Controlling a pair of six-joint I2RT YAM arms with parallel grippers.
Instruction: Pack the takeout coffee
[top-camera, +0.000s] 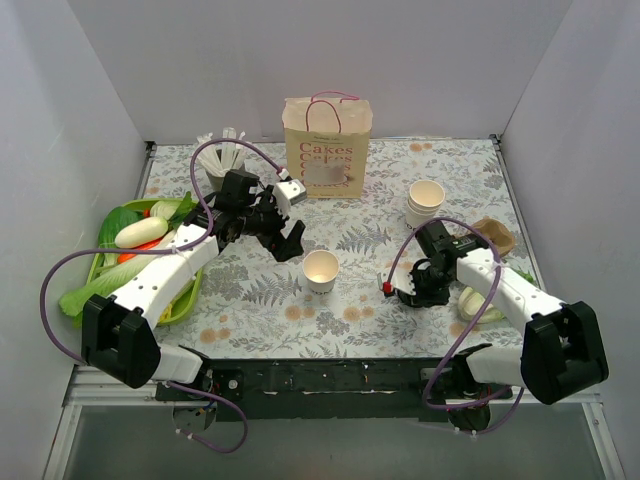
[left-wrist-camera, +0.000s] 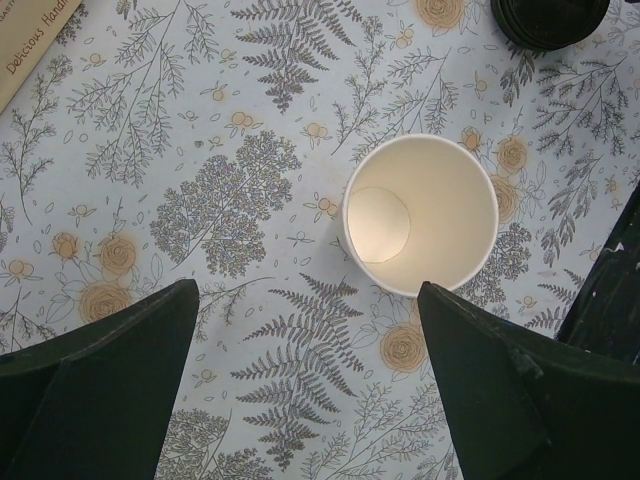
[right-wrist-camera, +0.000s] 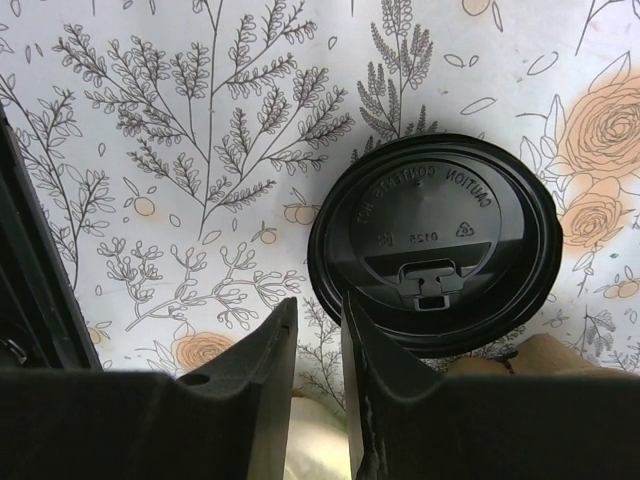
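Note:
The takeout coffee's cup (top-camera: 321, 270), a small white paper cup, stands upright, open-topped and empty (left-wrist-camera: 420, 212) at mid-table. My left gripper (top-camera: 290, 238) hovers just left of and behind it, jaws wide open (left-wrist-camera: 307, 290), the cup past the right fingertip and not between the fingers. A separate stack of black lids (right-wrist-camera: 435, 240) lies on the patterned tablecloth; it also shows at the top right of the left wrist view (left-wrist-camera: 550, 18). My right gripper (right-wrist-camera: 318, 305) sits low at the stack's left rim, its jaws a narrow gap apart with only cloth between them.
A paper bag (top-camera: 327, 147) printed "Cakes" stands upright at the back centre. A stack of cream cups (top-camera: 426, 200) stands right of it. A green basket (top-camera: 190, 290) of vegetables lies at the left. A pale cabbage (top-camera: 470, 300) lies under my right arm.

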